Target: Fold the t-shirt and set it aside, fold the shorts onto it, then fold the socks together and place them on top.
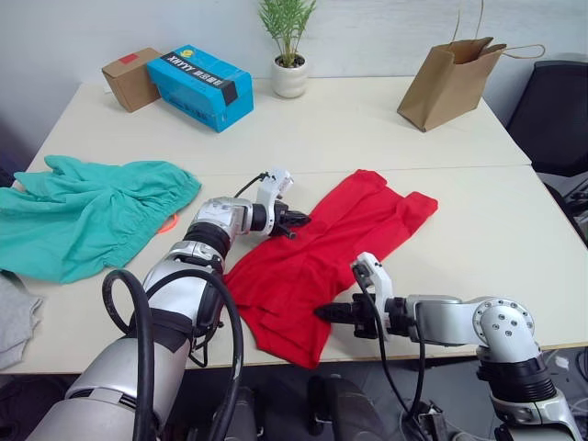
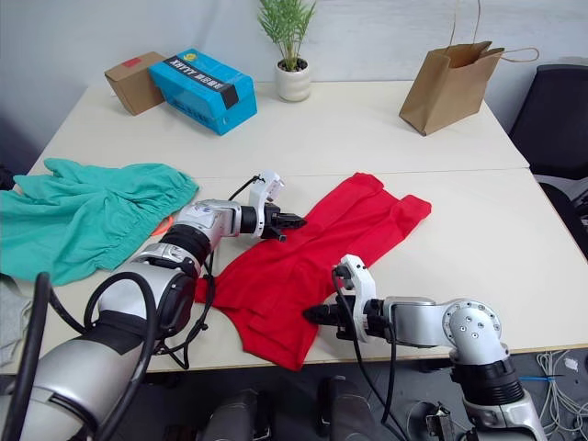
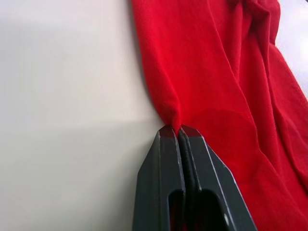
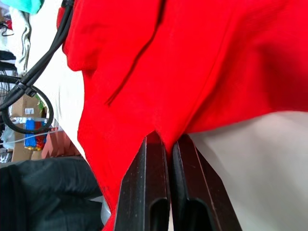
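Mid-bench: t-shirt (image 1: 322,253) lying crumpled, diagonal
Left claw (image 1: 296,220): clenched on the t-shirt's left edge
Right claw (image 1: 323,313): clenched on its near edge
Far left: shorts (image 1: 87,211) spread on the bench (image 1: 478,230)

A wide cream-white bench (image 1: 441,211) with a seam running across its middle stands against a plain pale wall (image 1: 386,28). Along its far edge stand a small brown cardboard box (image 1: 130,79), a bright blue rectangular carton (image 1: 200,86), a green potted plant in a white round pot (image 1: 288,57) and a tilted brown paper bag with handles (image 1: 450,83). A black chair (image 1: 556,115) stands off the bench's right side.
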{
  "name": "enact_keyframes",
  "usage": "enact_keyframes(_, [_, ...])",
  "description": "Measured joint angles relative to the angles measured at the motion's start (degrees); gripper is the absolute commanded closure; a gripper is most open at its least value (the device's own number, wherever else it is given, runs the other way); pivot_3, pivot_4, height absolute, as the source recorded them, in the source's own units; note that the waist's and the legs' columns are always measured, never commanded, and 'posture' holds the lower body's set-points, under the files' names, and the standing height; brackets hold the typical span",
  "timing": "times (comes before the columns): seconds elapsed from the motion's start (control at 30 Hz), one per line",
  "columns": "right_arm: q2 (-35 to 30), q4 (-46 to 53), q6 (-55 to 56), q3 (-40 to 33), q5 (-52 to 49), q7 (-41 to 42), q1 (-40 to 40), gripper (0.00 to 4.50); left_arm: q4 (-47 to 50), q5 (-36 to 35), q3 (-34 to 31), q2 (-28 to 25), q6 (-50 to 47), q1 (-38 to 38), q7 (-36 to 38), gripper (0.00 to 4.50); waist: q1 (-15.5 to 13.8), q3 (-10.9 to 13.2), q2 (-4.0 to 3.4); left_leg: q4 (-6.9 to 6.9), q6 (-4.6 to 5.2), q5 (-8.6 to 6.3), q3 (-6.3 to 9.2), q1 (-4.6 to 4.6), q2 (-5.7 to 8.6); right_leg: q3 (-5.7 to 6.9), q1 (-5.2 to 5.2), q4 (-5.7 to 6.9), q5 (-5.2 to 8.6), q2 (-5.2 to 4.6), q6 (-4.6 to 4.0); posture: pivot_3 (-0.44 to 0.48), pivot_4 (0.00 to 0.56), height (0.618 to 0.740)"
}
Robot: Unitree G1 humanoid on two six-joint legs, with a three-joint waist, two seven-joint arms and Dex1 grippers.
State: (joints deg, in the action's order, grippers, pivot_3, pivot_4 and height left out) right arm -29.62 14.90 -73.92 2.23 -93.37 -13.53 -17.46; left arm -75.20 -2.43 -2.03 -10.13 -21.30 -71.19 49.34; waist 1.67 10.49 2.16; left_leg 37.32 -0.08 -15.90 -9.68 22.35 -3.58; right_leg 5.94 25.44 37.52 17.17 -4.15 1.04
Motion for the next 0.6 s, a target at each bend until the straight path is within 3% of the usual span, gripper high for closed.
enact_keyframes(0.4, [-8.5,1.4,1.8,-0.9,-0.6,4.7,3.5,4.50,1.9,-2.2,-4.9,-2.4,1.4,3.4,-2.6,4.49,0.2,0.0,0.00,-0.01,-0.03,0.02,-0.02,-0.05,-0.02,-0.01,0.00,0.04,0.00,0.01,0.00,0.000,0.150,0.740])
enact_keyframes(0.6, [-11.0,0.8,2.2,-0.9,0.7,8.6,2.7,4.50,4.8,-4.8,-8.8,-2.8,0.6,4.8,-9.0,4.49,0.0,0.0,0.02,0.02,-0.01,0.03,-0.02,-0.03,0.00,-0.02,0.00,0.05,-0.02,-0.01,0.03,0.000,0.150,0.740])
